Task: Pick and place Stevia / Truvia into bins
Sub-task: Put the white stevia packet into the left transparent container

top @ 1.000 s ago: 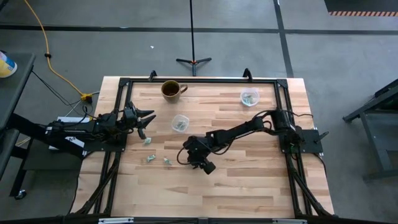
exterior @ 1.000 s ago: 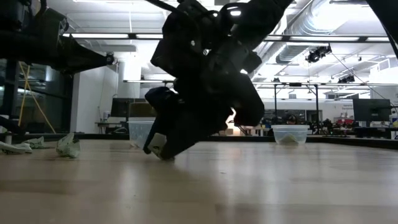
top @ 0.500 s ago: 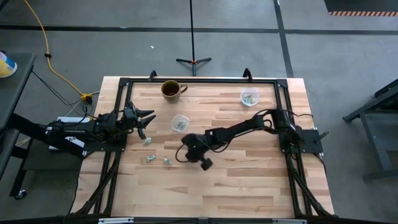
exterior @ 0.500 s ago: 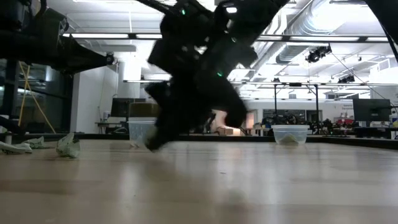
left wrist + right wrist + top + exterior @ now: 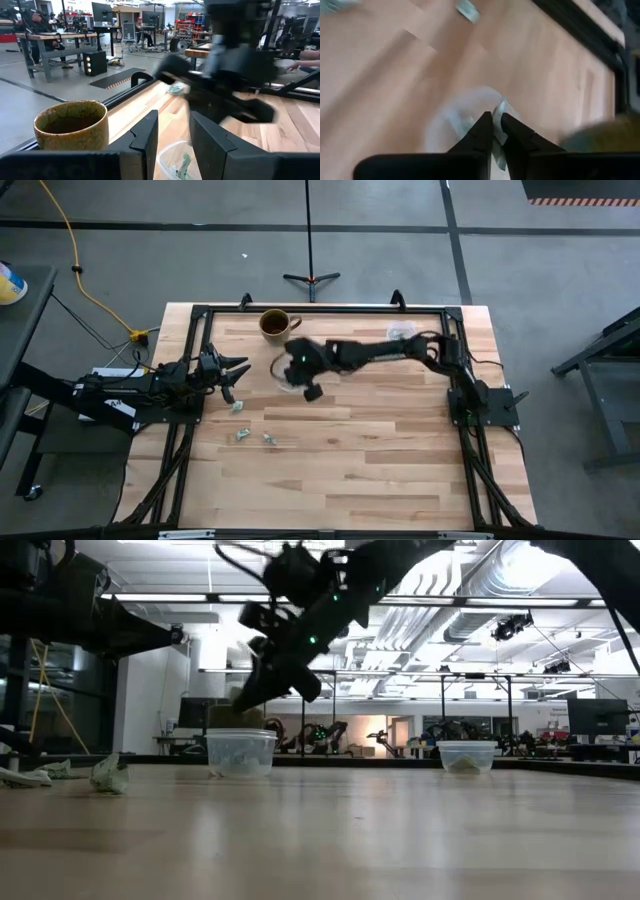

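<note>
Our right fingers (image 5: 496, 131) pinch a sweetener packet (image 5: 498, 116) over the middle cup (image 5: 288, 377), ready to drop. Our left fingers (image 5: 232, 376) wait open at the desk's (image 5: 400, 470) left edge.

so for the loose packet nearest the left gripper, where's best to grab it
Probably from straight above. That packet lies low and crumpled on the bare table, with clear wood all round it, so pinch across its raised crumpled middle, fingers either side. The left gripper is nearest; the right gripper is over the near cup.
</note>
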{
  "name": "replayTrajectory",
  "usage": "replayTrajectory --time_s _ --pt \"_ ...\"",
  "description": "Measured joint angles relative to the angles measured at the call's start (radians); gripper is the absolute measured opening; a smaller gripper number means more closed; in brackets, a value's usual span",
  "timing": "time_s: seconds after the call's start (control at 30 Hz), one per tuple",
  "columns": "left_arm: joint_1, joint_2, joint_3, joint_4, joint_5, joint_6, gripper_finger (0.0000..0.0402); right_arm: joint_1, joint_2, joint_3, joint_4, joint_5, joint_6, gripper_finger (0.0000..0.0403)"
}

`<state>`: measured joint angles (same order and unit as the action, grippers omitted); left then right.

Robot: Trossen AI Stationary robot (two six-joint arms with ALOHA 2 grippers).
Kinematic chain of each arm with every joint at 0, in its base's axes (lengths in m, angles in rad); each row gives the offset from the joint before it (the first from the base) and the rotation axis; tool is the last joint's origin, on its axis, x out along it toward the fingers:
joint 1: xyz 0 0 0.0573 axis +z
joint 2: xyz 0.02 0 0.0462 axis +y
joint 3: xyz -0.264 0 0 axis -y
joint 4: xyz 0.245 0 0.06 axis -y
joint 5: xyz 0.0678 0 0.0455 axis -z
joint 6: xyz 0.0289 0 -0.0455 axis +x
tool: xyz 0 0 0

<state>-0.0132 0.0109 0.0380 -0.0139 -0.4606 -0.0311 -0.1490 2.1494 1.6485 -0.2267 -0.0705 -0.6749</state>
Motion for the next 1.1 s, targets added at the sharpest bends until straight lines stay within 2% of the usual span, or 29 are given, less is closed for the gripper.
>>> replayTrajectory --time_s 0.13,0.2,0.4,0.47,0.57,0.63,0.67,0.73,0.8,1.0,1.1 --pt "0.0 0.0 0.0 0.0 0.0 0.0 0.0145 -0.068 0.001 0.0 -0.022 -0.156 0.113 0.004" --pt "0.0 0.0 0.0 0.0 0.0 0.0 0.0145 -0.082 0.001 0.0 -0.028 -0.207 0.121 0.005" --pt "0.0 0.0 0.0 0.0 -0.001 0.0 0.0145 -0.079 0.002 0.0 -0.012 -0.253 0.106 0.0114" --pt "0.0 0.0 0.0 0.0 -0.001 0.0 0.0145 -0.072 0.002 0.0 0.01 -0.205 0.092 0.014" --pt "0.0 0.0 0.0 0.0 -0.001 0.0 0.0145 -0.07 -0.018 -0.002 0.016 -0.109 0.198 0.0165" --pt "0.0 0.0 0.0 0.0 -0.001 0.0 0.0145 -0.082 -0.054 -0.012 0.021 -0.14 0.296 0.017" --pt "0.0 0.0 0.0 0.0 -0.002 0.0 0.0145 -0.092 -0.079 -0.029 0.022 -0.196 0.332 0.0169" --pt "0.0 0.0 0.0 0.0 -0.001 0.0 0.0145 -0.114 -0.135 -0.097 0.081 -0.328 0.388 0.0161" --pt "0.0 0.0 0.0 0.0 -0.001 0.0 0.0145 -0.13 -0.21 -0.215 0.194 -0.376 0.439 0.0147" --pt "0.0 0.0 0.0 0.0 -0.001 0.0 0.0145 -0.145 -0.52 -0.674 0.537 -0.189 0.519 0.0104" --pt "0.0 0.0 0.0 0.0 -0.002 0.0 0.0145 -0.129 -0.705 -0.863 0.622 -0.086 0.552 0.0087"
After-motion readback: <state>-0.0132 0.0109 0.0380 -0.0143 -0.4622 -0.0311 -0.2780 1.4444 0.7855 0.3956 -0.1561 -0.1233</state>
